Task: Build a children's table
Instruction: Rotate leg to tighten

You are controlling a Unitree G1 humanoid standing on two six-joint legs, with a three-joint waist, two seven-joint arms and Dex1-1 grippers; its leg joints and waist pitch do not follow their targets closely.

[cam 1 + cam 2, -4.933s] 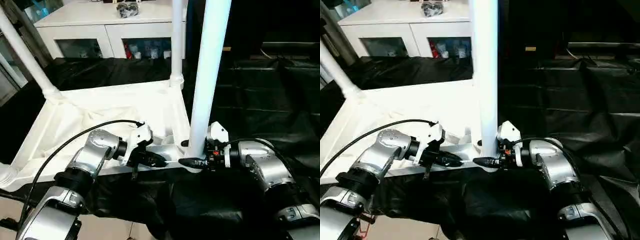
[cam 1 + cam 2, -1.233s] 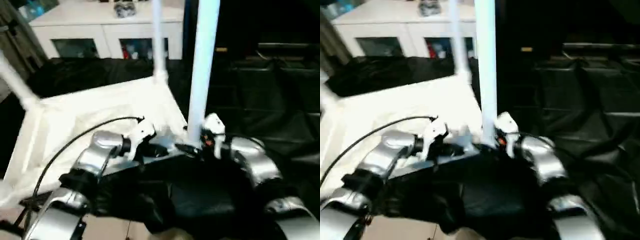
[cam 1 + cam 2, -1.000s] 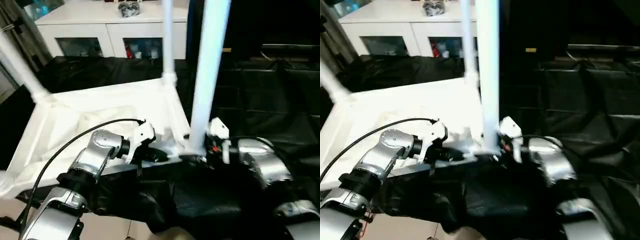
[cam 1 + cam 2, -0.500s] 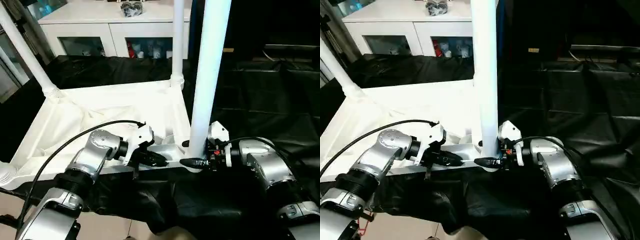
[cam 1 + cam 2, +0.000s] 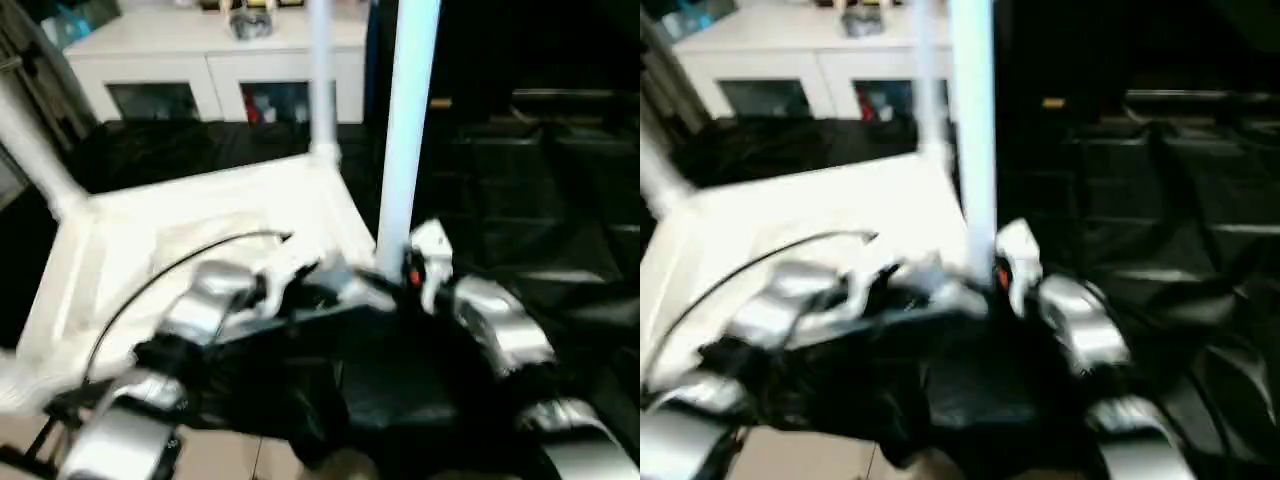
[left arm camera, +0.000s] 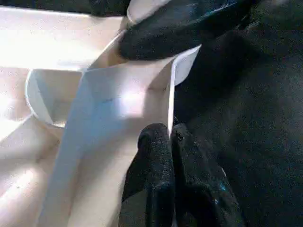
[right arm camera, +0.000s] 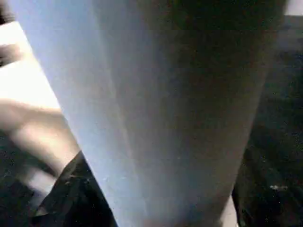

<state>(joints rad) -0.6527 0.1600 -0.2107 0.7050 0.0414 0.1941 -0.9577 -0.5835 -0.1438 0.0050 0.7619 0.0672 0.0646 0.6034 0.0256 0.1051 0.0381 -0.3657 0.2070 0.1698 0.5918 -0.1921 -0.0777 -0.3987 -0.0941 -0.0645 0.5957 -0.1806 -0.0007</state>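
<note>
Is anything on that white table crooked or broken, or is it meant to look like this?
Nothing looks broken. The tabletop lies upside down on the black cloth with its legs pointing up, which suits putting it together. The far-left leg seems to lean outward.

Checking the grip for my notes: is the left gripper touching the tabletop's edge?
Touching. The left wrist view shows the left gripper with its fingers closed on the thin white wall of the tabletop.

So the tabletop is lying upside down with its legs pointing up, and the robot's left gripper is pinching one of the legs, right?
Not quite. The left gripper is pinching the tabletop's thin rim, not a leg; the left wrist view shows its black fingers closed on that edge. The rest holds: the tabletop lies upside down with legs pointing up.
</note>
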